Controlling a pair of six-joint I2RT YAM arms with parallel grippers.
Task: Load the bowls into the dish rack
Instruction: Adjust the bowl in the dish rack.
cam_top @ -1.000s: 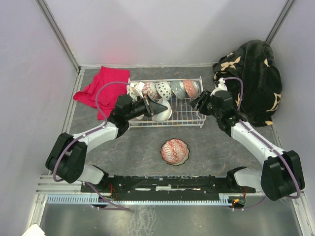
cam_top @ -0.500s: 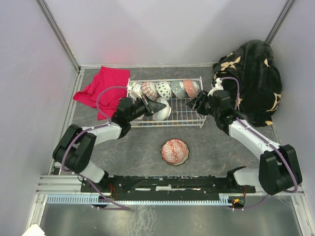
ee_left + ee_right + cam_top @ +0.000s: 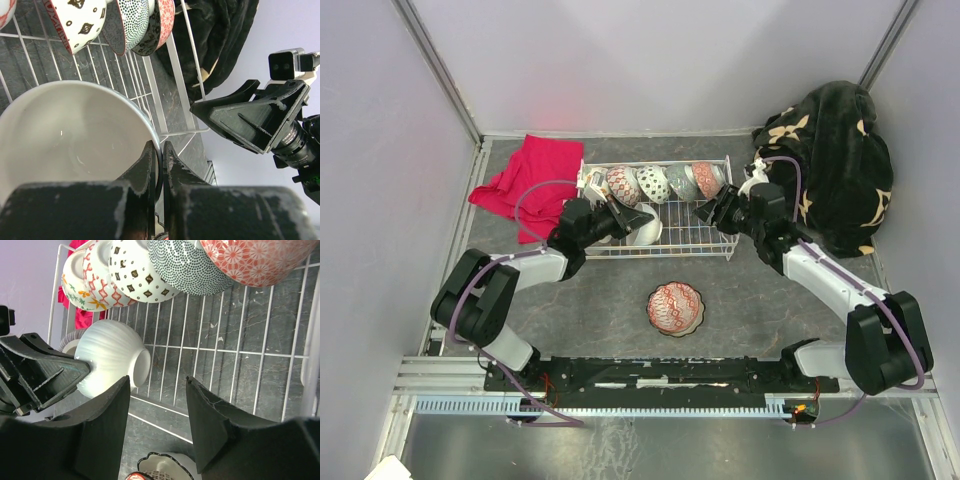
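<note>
Clamping left jaws on white bowl [image 3: 75, 145] at dish rack [image 3: 692, 254] front, right jaws apart

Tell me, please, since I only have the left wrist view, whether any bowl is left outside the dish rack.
Observer: Yes. One red patterned bowl sits on the table, in front of the dish rack.
Operator: Thank you. Is the right gripper carrying anything?
Observer: No. The right gripper is open and empty, near the rack's right end.
Operator: How many bowls are in the back row?
Observer: Five patterned bowls stand on edge there. In front of them is the white bowl, its rim pinched by the left gripper.
</note>
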